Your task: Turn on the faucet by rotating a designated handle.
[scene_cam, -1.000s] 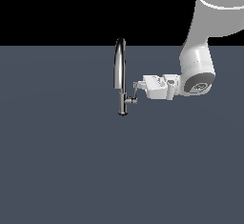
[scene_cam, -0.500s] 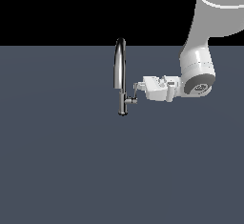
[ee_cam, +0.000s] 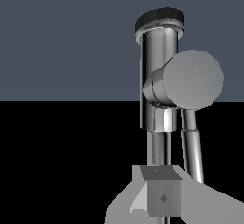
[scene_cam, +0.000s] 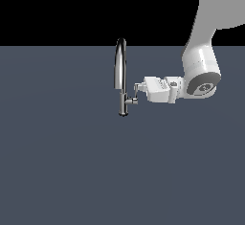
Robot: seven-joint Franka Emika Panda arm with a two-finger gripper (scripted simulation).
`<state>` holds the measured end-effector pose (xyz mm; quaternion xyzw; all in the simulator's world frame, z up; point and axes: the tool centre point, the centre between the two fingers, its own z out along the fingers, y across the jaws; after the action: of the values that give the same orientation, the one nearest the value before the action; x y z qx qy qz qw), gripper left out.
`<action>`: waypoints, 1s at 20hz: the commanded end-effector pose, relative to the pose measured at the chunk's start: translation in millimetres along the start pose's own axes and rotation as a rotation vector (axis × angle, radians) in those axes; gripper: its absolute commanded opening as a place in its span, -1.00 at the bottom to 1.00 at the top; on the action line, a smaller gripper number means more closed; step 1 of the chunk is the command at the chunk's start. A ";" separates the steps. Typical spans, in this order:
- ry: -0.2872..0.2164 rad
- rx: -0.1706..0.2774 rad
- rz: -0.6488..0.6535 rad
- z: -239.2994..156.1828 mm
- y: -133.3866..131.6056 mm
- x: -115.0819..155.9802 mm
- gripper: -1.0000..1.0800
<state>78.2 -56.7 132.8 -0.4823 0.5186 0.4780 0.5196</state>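
The faucet (scene_cam: pixel 121 71) is tall slim chrome with an arched spout, and it stands upright on the dark grey surface. Its handle (scene_cam: pixel 134 96) is a thin lever rising from a short stub on the lower stem, on the exterior view's right. My gripper (scene_cam: pixel 139 87) lies horizontal, with its fingertips against the lever's upper end. In the wrist view the stub's round end cap (ee_cam: pixel 193 80) stands in front of the faucet's stem (ee_cam: pixel 159 66). The lever (ee_cam: pixel 192 147) runs beside my fingers (ee_cam: pixel 161 195), not between them. The fingers look pressed together and hold nothing.
A flat dark grey surface (scene_cam: pixel 62 162) spreads all around the faucet. My white arm (scene_cam: pixel 201 71) comes in from the exterior view's upper right. Nothing else shows.
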 end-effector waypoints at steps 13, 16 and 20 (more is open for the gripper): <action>-0.003 -0.006 0.000 4.6 30.9 1.6 -1.00; -0.003 -0.006 0.000 3.3 41.1 6.3 -1.00; -0.003 -0.005 0.000 1.7 55.1 12.8 -1.00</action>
<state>36.6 -44.9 130.4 -0.4891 0.5105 0.4758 0.5233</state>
